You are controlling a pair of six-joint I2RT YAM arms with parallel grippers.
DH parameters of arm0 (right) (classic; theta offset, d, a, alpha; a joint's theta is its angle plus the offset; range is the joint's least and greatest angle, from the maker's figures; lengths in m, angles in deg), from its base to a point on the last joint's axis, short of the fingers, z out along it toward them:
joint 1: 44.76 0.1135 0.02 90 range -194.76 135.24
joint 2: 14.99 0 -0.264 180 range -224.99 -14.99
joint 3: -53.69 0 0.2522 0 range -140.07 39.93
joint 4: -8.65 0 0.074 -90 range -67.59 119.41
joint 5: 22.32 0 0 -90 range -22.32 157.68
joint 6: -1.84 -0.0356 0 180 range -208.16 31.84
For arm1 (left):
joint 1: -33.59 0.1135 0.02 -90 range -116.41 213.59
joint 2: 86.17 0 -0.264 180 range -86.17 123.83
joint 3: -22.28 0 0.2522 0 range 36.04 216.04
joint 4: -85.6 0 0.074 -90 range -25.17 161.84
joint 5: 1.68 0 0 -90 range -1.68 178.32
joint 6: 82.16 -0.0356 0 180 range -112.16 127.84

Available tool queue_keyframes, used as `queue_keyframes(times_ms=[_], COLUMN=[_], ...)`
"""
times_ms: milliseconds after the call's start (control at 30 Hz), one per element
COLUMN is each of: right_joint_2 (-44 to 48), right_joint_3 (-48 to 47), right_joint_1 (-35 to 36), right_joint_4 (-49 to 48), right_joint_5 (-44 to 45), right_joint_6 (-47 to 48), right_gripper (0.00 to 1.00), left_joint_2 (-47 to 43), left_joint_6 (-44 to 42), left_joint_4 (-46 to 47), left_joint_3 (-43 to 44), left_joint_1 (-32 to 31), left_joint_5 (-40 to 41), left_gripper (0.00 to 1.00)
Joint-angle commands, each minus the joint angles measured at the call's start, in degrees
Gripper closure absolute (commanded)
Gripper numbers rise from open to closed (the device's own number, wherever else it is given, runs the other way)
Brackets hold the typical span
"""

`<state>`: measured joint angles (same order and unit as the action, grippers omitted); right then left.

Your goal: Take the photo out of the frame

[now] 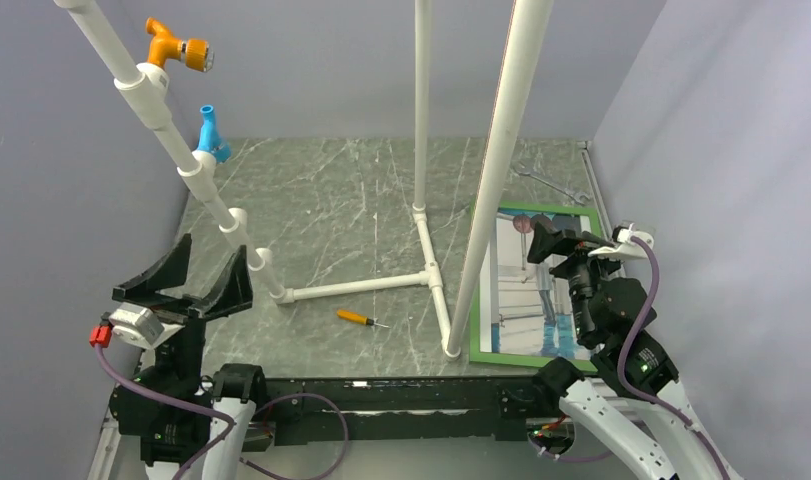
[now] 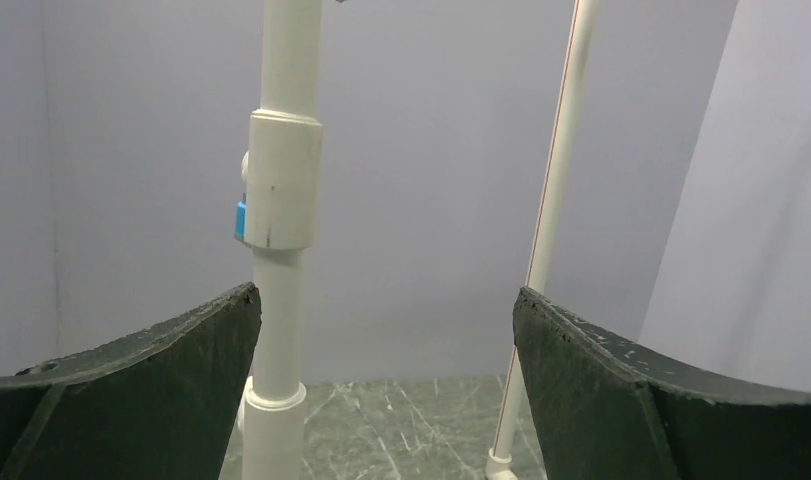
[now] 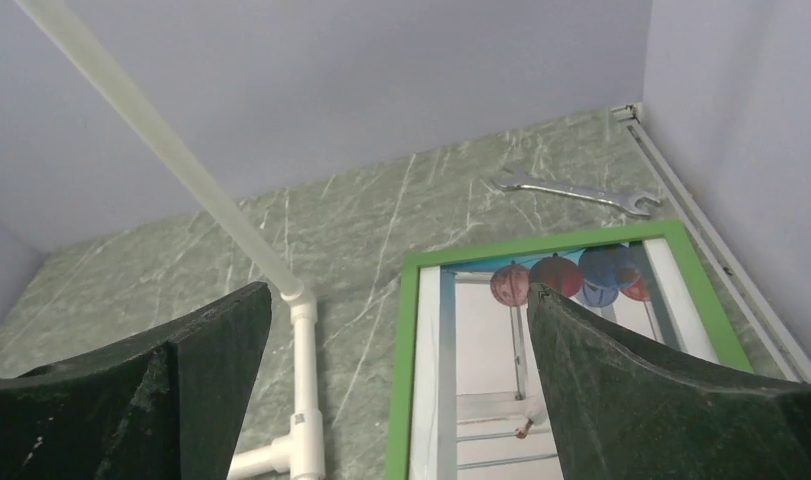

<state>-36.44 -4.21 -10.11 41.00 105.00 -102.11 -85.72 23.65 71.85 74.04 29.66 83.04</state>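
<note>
On the marbled worktop, lying flat just right of the pipe stand: photo inside frame; left gripper and right gripper gaping wide, holding nothing; likely risking creasing the print or clipping the stand when reaching in.

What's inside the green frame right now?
The photo, filling the frame, balloons at its far end. The right arm hides its right side from above; anything beneath the print is covered.

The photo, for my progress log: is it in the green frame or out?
In. The photo lies flat inside the green frame, its rails bordering every visible side.
</note>
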Motion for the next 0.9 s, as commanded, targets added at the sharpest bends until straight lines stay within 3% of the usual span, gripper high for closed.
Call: queue_keyframes(times_ms=[0,200,500,867], right_joint_2=[-2.5,-5.4,-16.0,-19.7], right_joint_3=[-3.3,-6.0,-10.2,-9.0], right_joint_1=[0.3,0.3,0.3,0.2], right_joint_4=[2.7,7.1,11.4,8.9], right_joint_5=[1.6,-0.7,-10.4,-18.8], right_joint_6=[-1.1,-1.3,-2.4,-1.2], right_gripper=[0.0,0.0,0.0,0.0], left_joint_2=[0.7,11.1,8.9,18.2], left_joint_6=[2.7,7.8,6.3,2.2], left_joint_4=[-2.5,-15.7,-14.0,-29.0], left_joint_3=[2.3,10.7,7.4,17.3], left_joint_1=[0.0,0.1,0.1,0.1], left_joint_5=[0.4,1.5,-2.8,1.1], left_gripper=[0.01,0.01,0.01,0.01])
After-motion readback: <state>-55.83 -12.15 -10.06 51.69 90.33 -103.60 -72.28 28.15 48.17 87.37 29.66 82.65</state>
